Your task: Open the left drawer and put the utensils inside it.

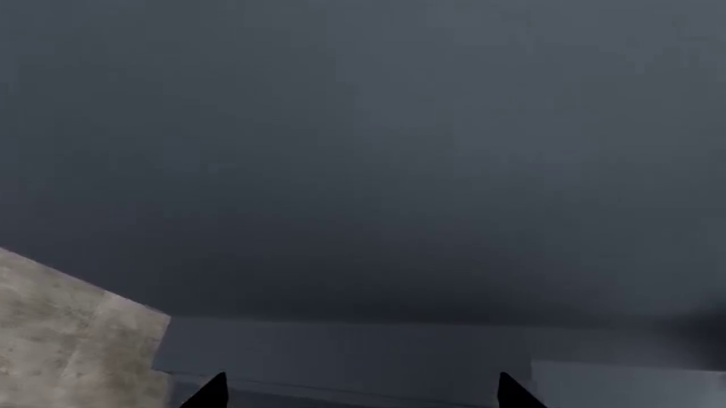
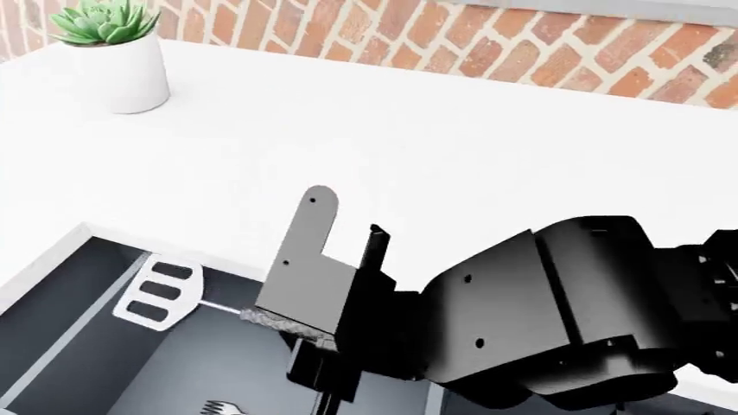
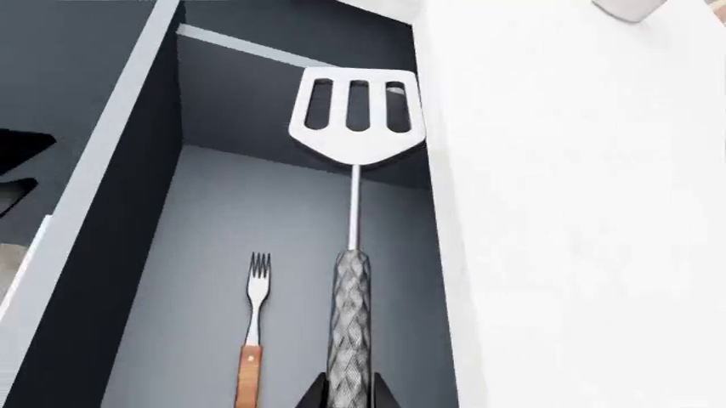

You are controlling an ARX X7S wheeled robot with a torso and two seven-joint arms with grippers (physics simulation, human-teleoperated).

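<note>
Brick wall (image 2: 485, 43) behind, white countertop (image 2: 461, 147) below it, potted succulent (image 2: 112, 52) standing at the far left corner. Pulled open under the counter edge: the left drawer (image 3: 68, 212), grey floor showing, pale divider ridge (image 2: 64, 333) running along it.

Inside already, flat on the drawer floor: the fork (image 3: 254, 331), orange-brown handle toward the camera, tines pointing toward the drawer's left side. Just beside it and roughly parallel, the slotted spatula (image 3: 354, 110), long axis running left to right, blade lifted just inside the counter lip, patterned handle passing straight down between the fingertips of the right gripper (image 3: 346, 395). Looks clamped on that handle's near end, though only the finger tips show at the frame edge. Spatula directly ahead of the right gripper, in line with it; clearly the nearer arm.

Left gripper (image 1: 360, 393): two dark fingertips set well apart, nothing between them, facing a plain slate-blue surface, well away from both utensils.

Judged nearly finished: lowering and releasing the spatula beside the fork remains.
</note>
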